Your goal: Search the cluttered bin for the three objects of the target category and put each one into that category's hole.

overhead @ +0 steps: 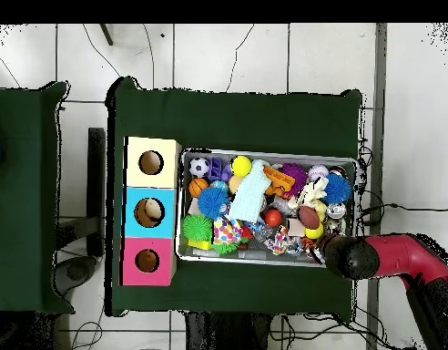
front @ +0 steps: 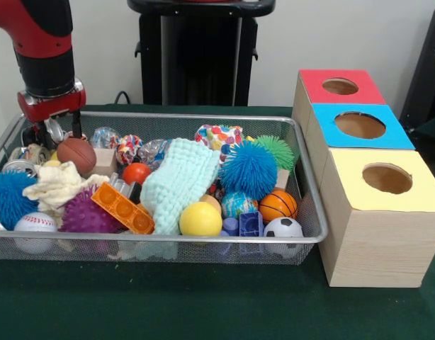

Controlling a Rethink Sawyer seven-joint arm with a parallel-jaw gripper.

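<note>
Gripper [front: 61,134]: low over bin's corner, just behind brown ball [front: 76,155]; fingers open.
Bin [front: 307,185]: on desk [front: 203,304], crammed; lower items buried.
Boxes [front: 377,234]: beside bin, holes uncovered.

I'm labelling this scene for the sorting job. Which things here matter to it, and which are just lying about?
For the job: gripper, wire bin, toys in it such as the brown ball, red box, blue box, yellow box.
Lying about: black stand at the back, second green table.
</note>
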